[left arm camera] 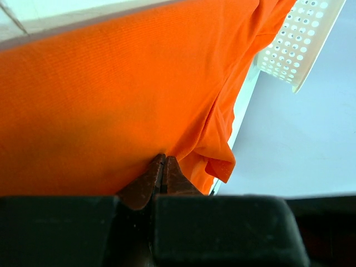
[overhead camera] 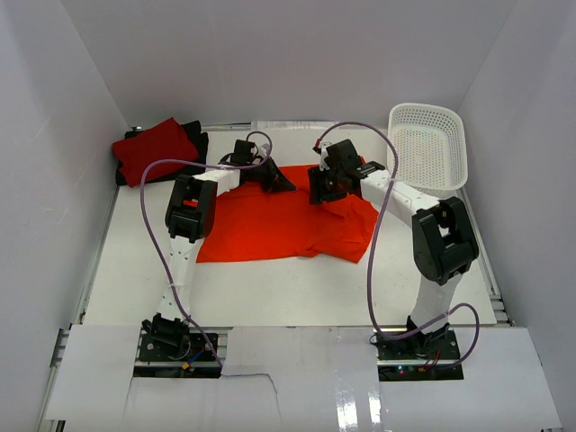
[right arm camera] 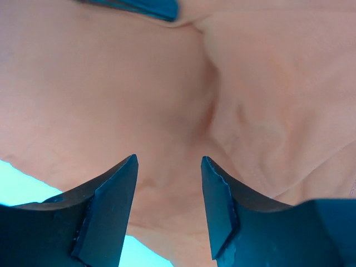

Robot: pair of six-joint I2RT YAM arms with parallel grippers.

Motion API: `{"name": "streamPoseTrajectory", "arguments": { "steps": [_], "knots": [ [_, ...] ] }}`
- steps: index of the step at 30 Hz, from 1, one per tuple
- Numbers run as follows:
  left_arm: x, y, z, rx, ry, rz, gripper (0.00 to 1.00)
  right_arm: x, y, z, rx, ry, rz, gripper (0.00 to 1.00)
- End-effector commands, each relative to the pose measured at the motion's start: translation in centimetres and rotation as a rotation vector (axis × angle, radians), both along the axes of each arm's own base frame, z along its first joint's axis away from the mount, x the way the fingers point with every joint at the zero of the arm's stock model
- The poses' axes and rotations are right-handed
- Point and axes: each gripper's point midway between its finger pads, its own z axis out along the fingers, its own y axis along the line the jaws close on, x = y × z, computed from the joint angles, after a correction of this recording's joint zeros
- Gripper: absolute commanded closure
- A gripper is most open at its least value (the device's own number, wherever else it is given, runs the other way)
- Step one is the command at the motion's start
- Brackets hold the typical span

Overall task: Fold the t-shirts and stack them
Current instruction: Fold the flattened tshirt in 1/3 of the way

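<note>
T-shirts are counted at three on the surface [overhead camera: 297, 292]. One orange t-shirt [overhead camera: 270, 229] is spread out in the middle, with folds gathered at its right end. One crimson t-shirt [overhead camera: 155, 148] is seen folded at the far left, laid on top of one black t-shirt [overhead camera: 200, 144], of which only an edge is shown. One white perforated basket [overhead camera: 427, 110] is set at the far right, apart from the cloth. Two hands are found at the far edge of the orange t-shirt. The left hand [overhead camera: 283, 183] is clenched, its fingertips pressed together on a pinch of the orange cloth. The right hand [overhead camera: 326, 193] is released, its jaws held apart just above the orange cloth with nothing gripped between them.
</note>
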Motion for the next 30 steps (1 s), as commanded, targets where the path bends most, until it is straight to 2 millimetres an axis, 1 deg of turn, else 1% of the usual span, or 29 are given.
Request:
{"name": "streamPoseTrajectory", "arguments": {
  "steps": [1,3,4,7,11,12,14,15,17,18,20,21,23,27,30],
  "knots": [
    [-0.2,-0.1,1.5,0.028,-0.029,-0.003,1.0,-0.1,0.9,2.6,-0.009,-0.131,0.047,0.44],
    [-0.2,-0.1,1.5,0.028,-0.029,-0.003,1.0,-0.4,1.2,2.2,-0.043,-0.143,0.06,0.45],
    [-0.2,-0.1,1.6,0.028,-0.031,-0.004,1.0,-0.4,1.1,1.6,-0.068,-0.138,0.062,0.45],
    [-0.3,-0.1,1.5,0.029,-0.028,-0.004,1.0,-0.4,1.7,0.7,-0.095,-0.132,0.094,0.47],
    [-0.4,0.0,1.4,0.034,-0.026,-0.005,1.0,0.1,2.3,-0.4,-0.104,-0.09,0.105,0.48],
    [-0.4,0.0,1.3,0.036,-0.027,-0.005,1.0,0.0,2.7,-1.0,-0.097,-0.067,0.106,0.49],
    [-0.4,0.1,1.4,0.038,-0.027,-0.005,1.0,0.2,3.3,-1.0,-0.076,-0.058,0.11,0.49],
    [-0.3,0.1,1.3,0.039,-0.026,-0.005,1.0,0.2,3.4,-1.5,-0.07,-0.041,0.105,0.49],
    [-0.3,0.1,1.5,0.039,-0.028,-0.006,1.0,0.6,3.6,-1.7,-0.067,-0.037,0.097,0.49],
    [-0.4,0.1,1.4,0.04,-0.024,-0.006,1.0,0.7,3.6,-2.4,-0.073,-0.023,0.084,0.49],
    [-0.3,0.1,1.5,0.04,-0.028,-0.006,1.0,1.3,3.5,-2.5,-0.074,-0.025,0.067,0.48],
    [-0.4,0.1,1.4,0.042,-0.026,-0.008,1.0,1.6,3.0,-2.9,-0.087,-0.02,0.048,0.48],
    [-0.4,0.2,1.4,0.046,-0.026,-0.007,1.0,2.1,2.6,-2.9,-0.095,-0.023,0.018,0.47],
    [-0.4,0.1,1.3,0.047,-0.029,-0.01,1.0,3.2,1.0,-2.9,-0.143,-0.027,-0.053,0.46],
    [-0.3,0.2,1.2,0.047,-0.026,-0.007,1.0,3.5,0.2,-3.0,-0.158,-0.023,-0.085,0.46]
  ]
}}
